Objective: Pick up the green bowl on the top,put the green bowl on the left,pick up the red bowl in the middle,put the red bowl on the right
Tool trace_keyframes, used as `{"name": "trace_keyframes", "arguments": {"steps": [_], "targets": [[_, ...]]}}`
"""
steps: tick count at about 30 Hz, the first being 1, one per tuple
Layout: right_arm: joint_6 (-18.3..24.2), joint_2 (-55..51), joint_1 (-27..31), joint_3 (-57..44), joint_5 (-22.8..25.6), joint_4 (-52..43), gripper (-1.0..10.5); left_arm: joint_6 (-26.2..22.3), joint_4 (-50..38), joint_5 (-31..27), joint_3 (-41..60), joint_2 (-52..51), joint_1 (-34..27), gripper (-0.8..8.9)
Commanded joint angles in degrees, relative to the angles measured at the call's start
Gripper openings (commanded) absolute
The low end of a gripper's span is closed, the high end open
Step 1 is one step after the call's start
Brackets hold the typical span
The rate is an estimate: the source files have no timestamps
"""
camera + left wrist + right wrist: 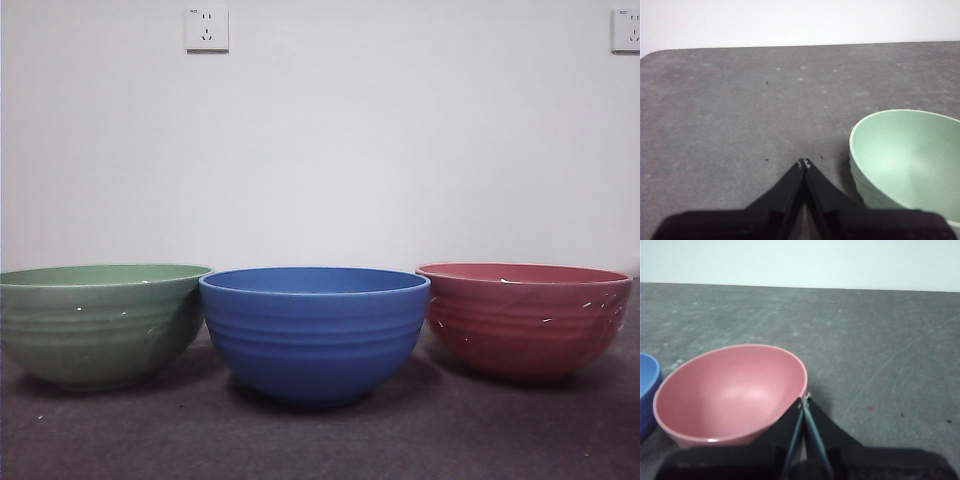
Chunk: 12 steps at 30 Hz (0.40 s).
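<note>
Front view shows the green bowl (97, 325) and red bowl (523, 317) flanking the blue bowl (314, 333), while the left gripper (804, 163) and right gripper (804, 400) have jaws pressed together, empty.

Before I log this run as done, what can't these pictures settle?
- Green bowl: front view's edge crops its left side; inside hidden by its wall.
- Red bowl: inside hidden in front view.
- Blue bowl: inside hidden in front view.
- Left gripper and right gripper: absent from front view.
</note>
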State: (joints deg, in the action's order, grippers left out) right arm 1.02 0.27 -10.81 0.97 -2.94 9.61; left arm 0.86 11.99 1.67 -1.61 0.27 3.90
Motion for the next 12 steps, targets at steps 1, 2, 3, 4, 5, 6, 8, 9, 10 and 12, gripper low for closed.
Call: {"name": "trace_keyframes", "arguments": {"steps": [1, 2, 3, 4, 5, 6, 8, 9, 10, 12], "targets": [[-0.7, -0.2, 0.33, -0.57, 0.11, -0.13, 0.0, -0.66, 0.31, 0.04, 0.72, -0.09, -0.13, -0.03], [-0.68, -0.15, 0.31, -0.57, 0.15, -0.09, 0.0, -0.66, 0.33, 0.02, 0.72, -0.09, -0.13, -0.03], [-0.74, -0.02, 0.26, -0.57, 0.04, -0.11, 0.0, -0.66, 0.33, 0.02, 0.72, -0.09, -0.13, -0.03], [-0.72, 0.15, 0.24, -0.55, 0.04, -0.11, 0.0, -0.66, 0.33, 0.0, 0.72, -0.09, -0.13, -0.03], [-0.7, 0.28, 0.24, -0.55, 0.26, -0.11, 0.0, -0.66, 0.33, 0.0, 0.72, -0.09, -0.13, -0.04], [-0.7, 0.46, 0.24, -0.55, 0.28, -0.13, 0.0, -0.66, 0.33, 0.04, 0.72, -0.09, -0.13, -0.03], [-0.7, 0.63, 0.24, -0.55, 0.26, -0.11, 0.0, -0.66, 0.33, 0.02, 0.72, -0.09, -0.13, -0.03], [-0.7, 0.66, 0.24, -0.55, 0.26, -0.11, 0.0, -0.66, 0.33, 0.02, 0.72, -0.09, -0.13, -0.03], [-0.7, 0.72, 0.24, -0.55, 0.26, -0.11, 0.0, -0.66, 0.33, 0.02, 0.72, -0.09, -0.13, -0.03], [-0.7, 0.74, 0.24, -0.55, 0.28, -0.11, 0.0, -0.66, 0.33, 0.02, 0.72, -0.09, -0.13, -0.03]]}}
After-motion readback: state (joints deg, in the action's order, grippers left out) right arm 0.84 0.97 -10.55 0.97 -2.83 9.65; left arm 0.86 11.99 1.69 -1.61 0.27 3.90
